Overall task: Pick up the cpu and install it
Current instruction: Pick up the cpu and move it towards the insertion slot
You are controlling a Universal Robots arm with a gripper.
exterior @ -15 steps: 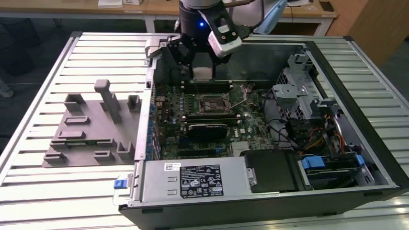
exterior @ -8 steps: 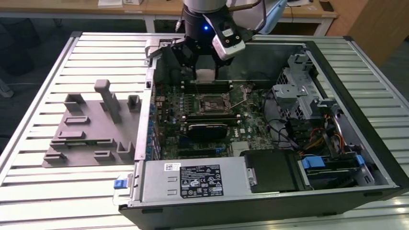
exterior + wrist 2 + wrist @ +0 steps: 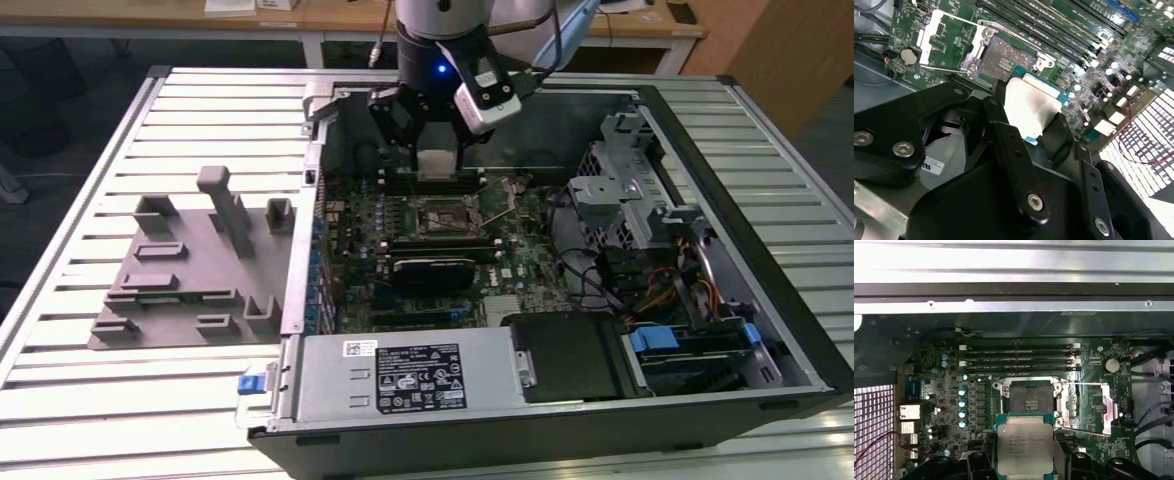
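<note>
The cpu (image 3: 1024, 445), a flat square chip with a silvery top and green rim, is held between my gripper's black fingers (image 3: 977, 462). In the exterior view my gripper (image 3: 435, 158) hangs inside the open computer case, shut on the cpu (image 3: 437, 162), a little above the motherboard (image 3: 400, 225) and just beyond the open socket (image 3: 445, 214). In the first wrist view the socket (image 3: 1029, 400) lies uncovered, its metal retention frame (image 3: 1089, 407) swung open beside it. The second wrist view has the cpu (image 3: 1029, 105) near the socket (image 3: 1004, 60).
Memory slots (image 3: 1019, 357) run along the socket's far side. A black block (image 3: 430, 270) sits on the board nearer the power supply (image 3: 400, 375). A drive cage (image 3: 627, 190) and cables (image 3: 601, 280) fill the case at the exterior view's right. A grey fixture tray (image 3: 187, 270) lies on the slatted table.
</note>
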